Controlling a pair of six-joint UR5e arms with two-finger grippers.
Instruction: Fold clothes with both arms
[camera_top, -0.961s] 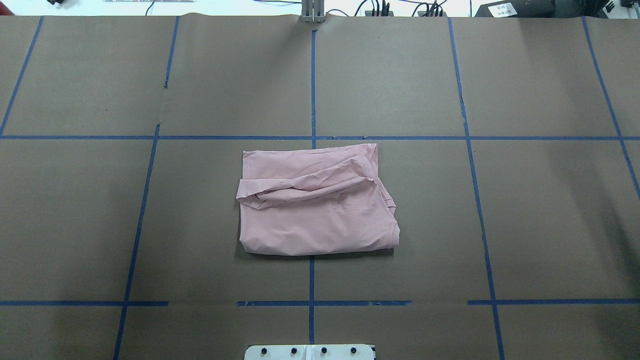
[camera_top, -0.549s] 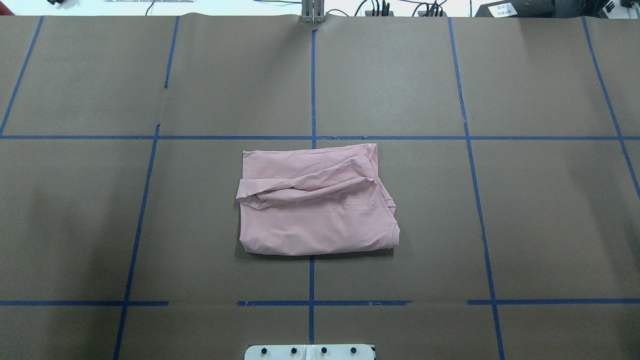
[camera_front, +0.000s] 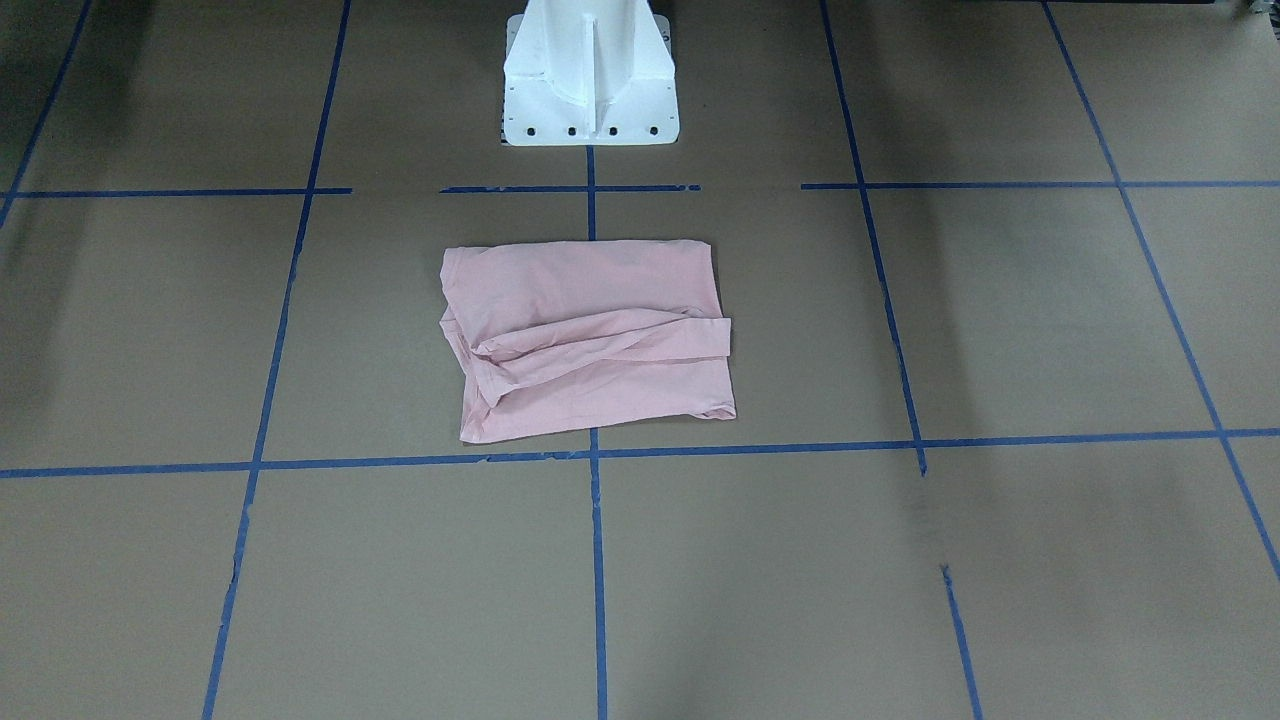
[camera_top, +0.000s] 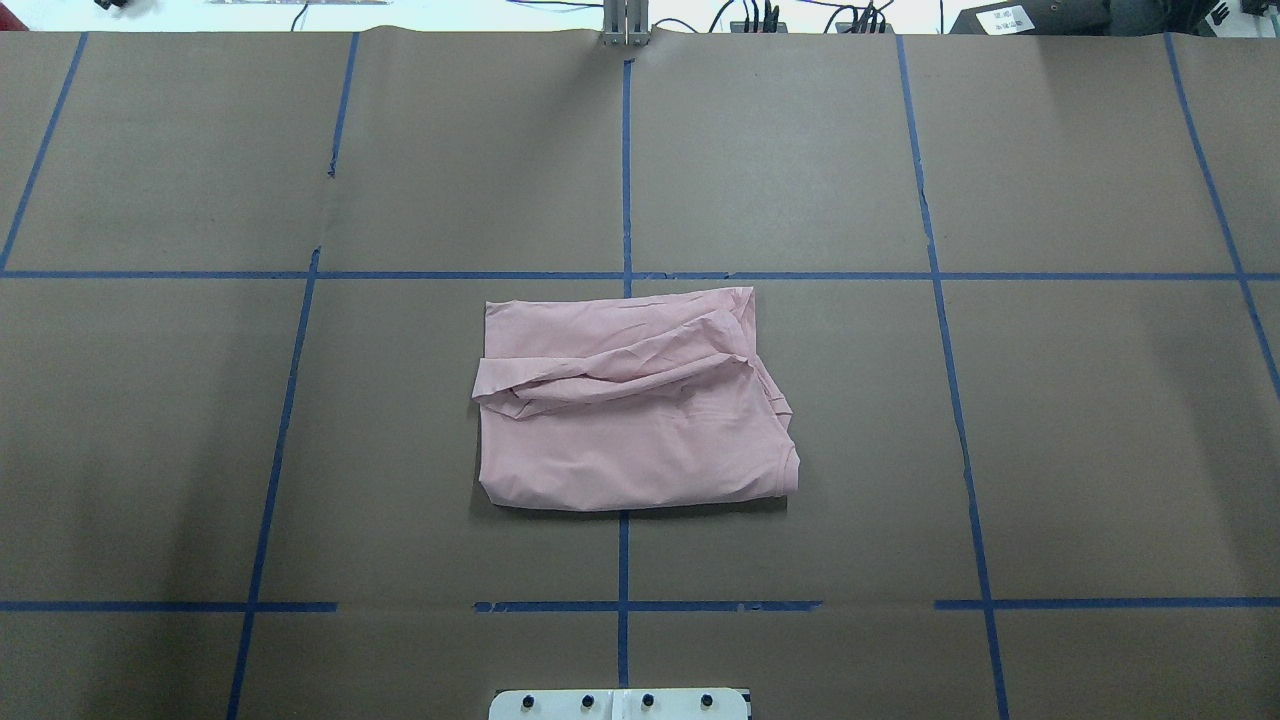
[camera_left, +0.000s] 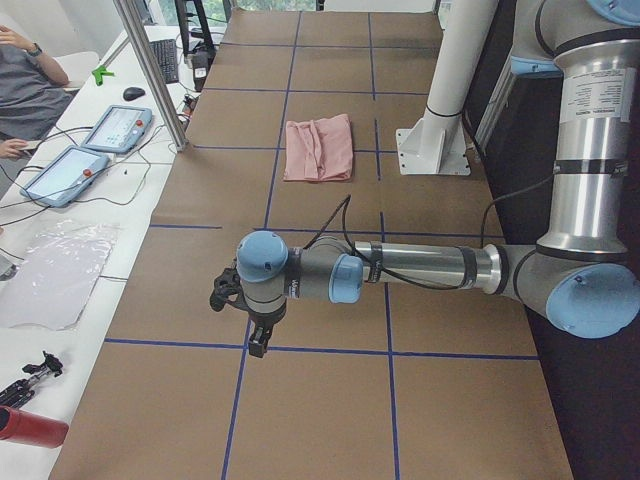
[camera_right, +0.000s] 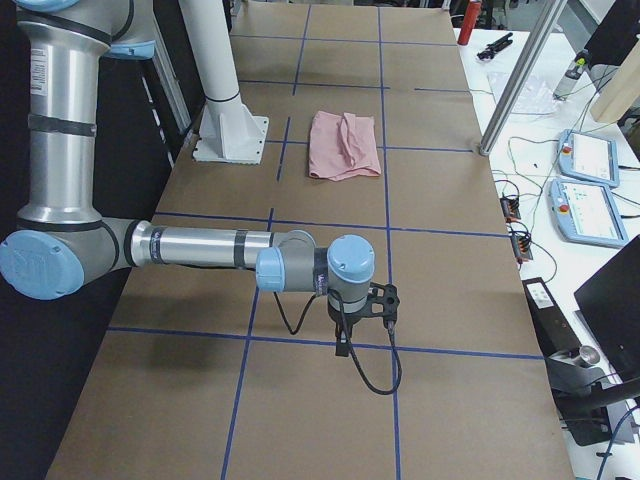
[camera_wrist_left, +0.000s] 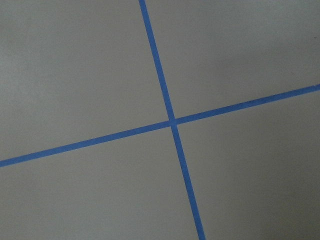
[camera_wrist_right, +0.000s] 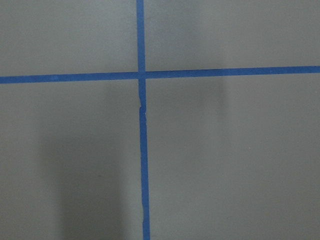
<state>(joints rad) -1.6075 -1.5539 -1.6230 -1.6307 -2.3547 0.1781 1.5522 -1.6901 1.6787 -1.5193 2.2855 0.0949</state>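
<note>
- Found shirt (camera_top: 635, 400) at middle of table (camera_top: 1100, 400), just in front of pedestal (camera_front: 590, 70), folded to a rough rectangle with a rumpled band across it (print and tag hidden).
- Noted left gripper (camera_left: 257, 342) hung over a tape cross (camera_wrist_left: 172, 122), well apart from shirt; it was open.
- Noted right gripper (camera_right: 343, 348) likewise parked toward the opposite end; also open.
- Judged folding all but done.
- Judged next move, if any, to call for reaching in and flattening the loose band.
</note>
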